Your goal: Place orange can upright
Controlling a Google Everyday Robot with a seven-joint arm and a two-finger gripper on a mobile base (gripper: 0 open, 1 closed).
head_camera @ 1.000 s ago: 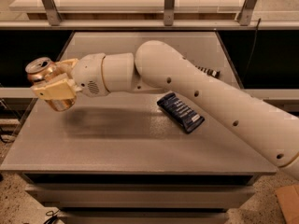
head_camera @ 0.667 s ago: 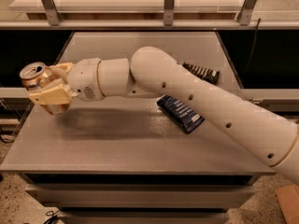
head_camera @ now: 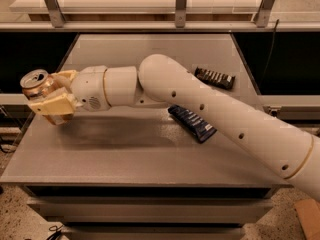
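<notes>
The orange can (head_camera: 36,84) is a small pale orange-gold can with a silver top. It sits between the tan fingers of my gripper (head_camera: 51,95), tilted, with its top facing up and to the left. The gripper is shut on the can and holds it above the left edge of the grey table (head_camera: 130,149). My white arm reaches in from the lower right across the table to the gripper.
A flat dark blue snack bar wrapper (head_camera: 192,124) lies mid-table, partly under my arm. A black striped bar (head_camera: 214,78) lies at the back right. A metal-framed shelf (head_camera: 180,4) stands behind the table. The floor drops off past the left edge.
My gripper has carried the can further left and slightly down, from over the table's left part to its left edge. The wrappers have not moved.
</notes>
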